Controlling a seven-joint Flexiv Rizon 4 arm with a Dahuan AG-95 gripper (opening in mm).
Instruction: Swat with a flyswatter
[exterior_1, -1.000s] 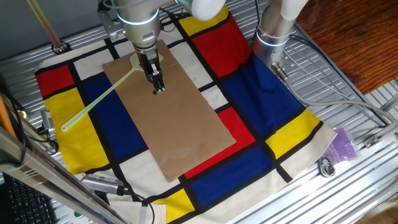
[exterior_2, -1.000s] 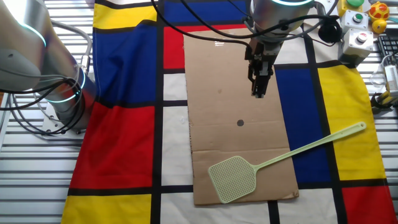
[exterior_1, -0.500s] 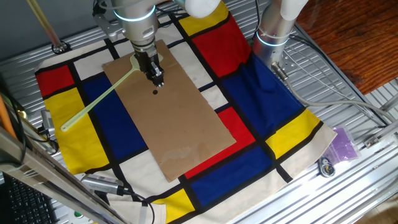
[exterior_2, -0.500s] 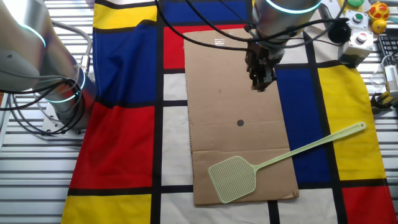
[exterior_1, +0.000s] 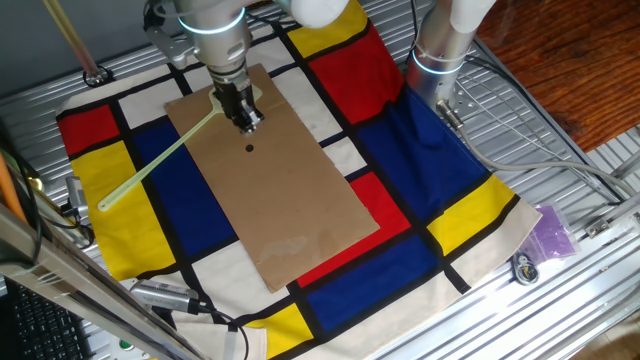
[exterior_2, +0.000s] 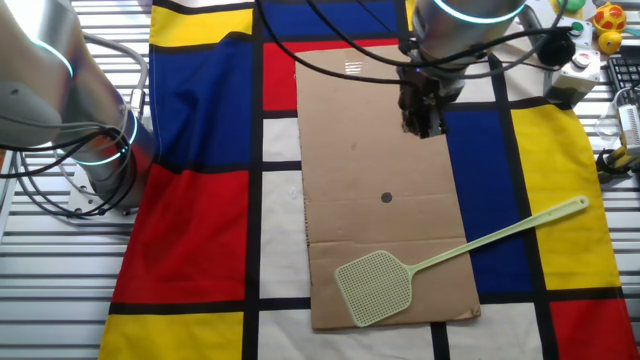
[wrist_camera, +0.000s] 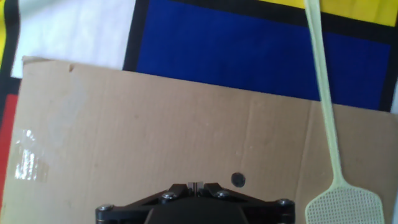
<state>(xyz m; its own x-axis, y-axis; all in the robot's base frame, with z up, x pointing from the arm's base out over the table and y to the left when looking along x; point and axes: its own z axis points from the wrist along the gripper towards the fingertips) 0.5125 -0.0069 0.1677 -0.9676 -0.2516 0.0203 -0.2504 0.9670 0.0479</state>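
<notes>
The pale yellow-green flyswatter (exterior_1: 160, 160) lies flat, its mesh head on the brown cardboard sheet (exterior_1: 290, 200) and its handle running out over the coloured cloth. In the other fixed view its head (exterior_2: 375, 288) sits near the sheet's near corner. In the hand view its handle (wrist_camera: 324, 99) runs down the right side. My gripper (exterior_1: 247, 124) hangs above the sheet, shut and empty, apart from the swatter. It also shows in the other fixed view (exterior_2: 424, 130) and the hand view (wrist_camera: 196, 185). A black dot (exterior_2: 387, 197) marks the sheet.
A checked red, blue, yellow and white cloth (exterior_1: 430, 200) covers the table. A second arm's base (exterior_1: 440, 55) stands at one edge. A tan wooden rod (exterior_1: 70, 40) leans at the back. Button boxes (exterior_2: 578, 62) and a purple bag (exterior_1: 555, 232) sit off the cloth.
My gripper has barely moved and still hangs near the black dot, now shut. The flyswatter has not moved.
</notes>
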